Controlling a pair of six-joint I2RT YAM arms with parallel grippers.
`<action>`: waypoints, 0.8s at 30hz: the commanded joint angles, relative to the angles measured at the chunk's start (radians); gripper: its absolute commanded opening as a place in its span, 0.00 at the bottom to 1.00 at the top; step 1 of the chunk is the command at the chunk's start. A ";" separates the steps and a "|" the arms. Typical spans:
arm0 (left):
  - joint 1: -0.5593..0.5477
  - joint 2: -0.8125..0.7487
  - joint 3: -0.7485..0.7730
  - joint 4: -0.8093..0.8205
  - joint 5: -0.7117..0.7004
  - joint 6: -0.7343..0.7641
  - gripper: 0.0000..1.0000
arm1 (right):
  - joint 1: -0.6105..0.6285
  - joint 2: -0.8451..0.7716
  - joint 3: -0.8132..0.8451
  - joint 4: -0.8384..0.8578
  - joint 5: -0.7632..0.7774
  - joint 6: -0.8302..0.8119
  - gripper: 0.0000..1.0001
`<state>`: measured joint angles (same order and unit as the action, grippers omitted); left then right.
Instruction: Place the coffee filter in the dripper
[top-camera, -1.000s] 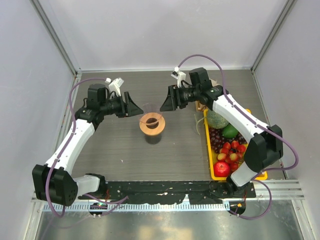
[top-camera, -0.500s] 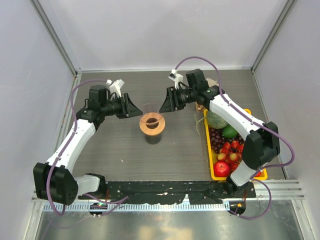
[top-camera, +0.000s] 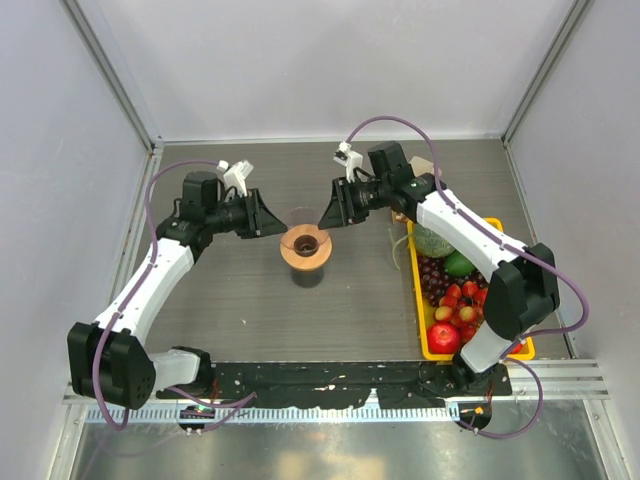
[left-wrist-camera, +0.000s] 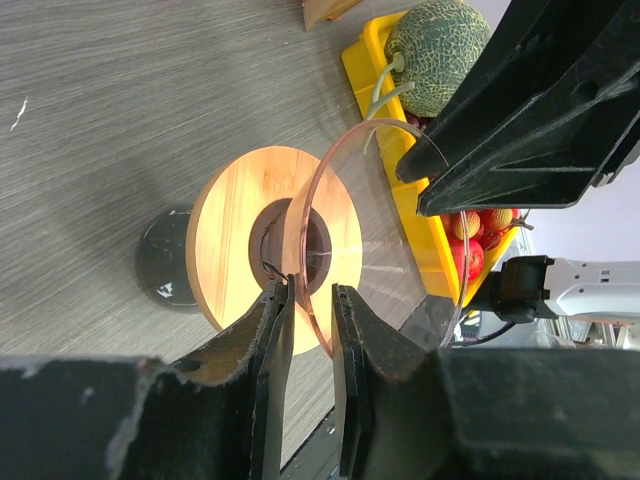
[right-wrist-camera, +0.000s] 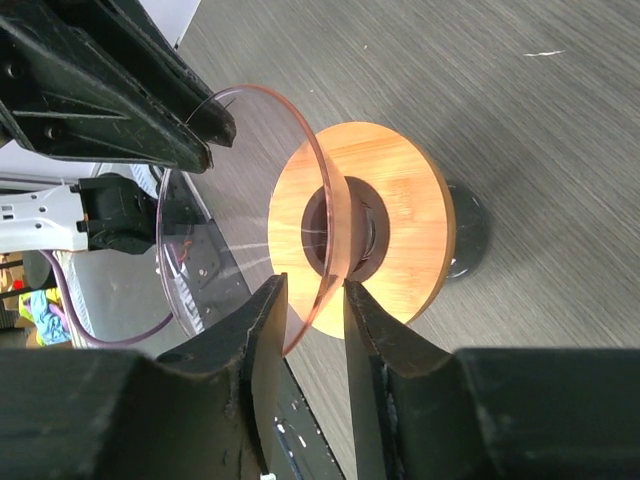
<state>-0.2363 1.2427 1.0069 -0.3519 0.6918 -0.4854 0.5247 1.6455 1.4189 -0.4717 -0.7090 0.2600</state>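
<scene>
The dripper (top-camera: 306, 247), a clear glass cone with a round wooden collar and dark centre hole, stands mid-table on a dark round base (top-camera: 306, 277). My left gripper (top-camera: 281, 226) reaches it from the left. In the left wrist view its fingers (left-wrist-camera: 312, 290) straddle the glass rim (left-wrist-camera: 318, 200), narrowly open, with a gap still on one side. My right gripper (top-camera: 323, 217) comes from the right; its jaws (right-wrist-camera: 314, 285) also straddle the rim (right-wrist-camera: 325, 200), slightly apart from the glass. The coffee filter is out of view.
A yellow tray (top-camera: 416, 300) with a melon (top-camera: 433, 240), grapes and red fruit sits at the right, under the right arm. Tan paper (top-camera: 404, 212) lies behind that arm, near the tray's far end. Frame posts and walls bound the table.
Both grippers have stayed nearly in place at the dripper's glass rim and their jaws have narrowed a good deal. The dripper stands in the same spot.
</scene>
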 joint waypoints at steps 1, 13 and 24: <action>-0.009 0.008 -0.002 0.018 -0.003 0.034 0.25 | 0.015 -0.018 -0.009 0.012 0.016 -0.030 0.33; -0.026 0.038 0.015 -0.013 -0.017 0.057 0.14 | 0.021 0.007 -0.006 -0.007 0.043 -0.048 0.08; -0.028 0.110 0.042 -0.048 -0.037 0.056 0.00 | 0.050 0.042 0.061 -0.077 0.098 -0.062 0.05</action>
<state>-0.2543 1.2892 1.0462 -0.3481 0.7006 -0.4828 0.5411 1.6485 1.4384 -0.5201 -0.6167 0.2543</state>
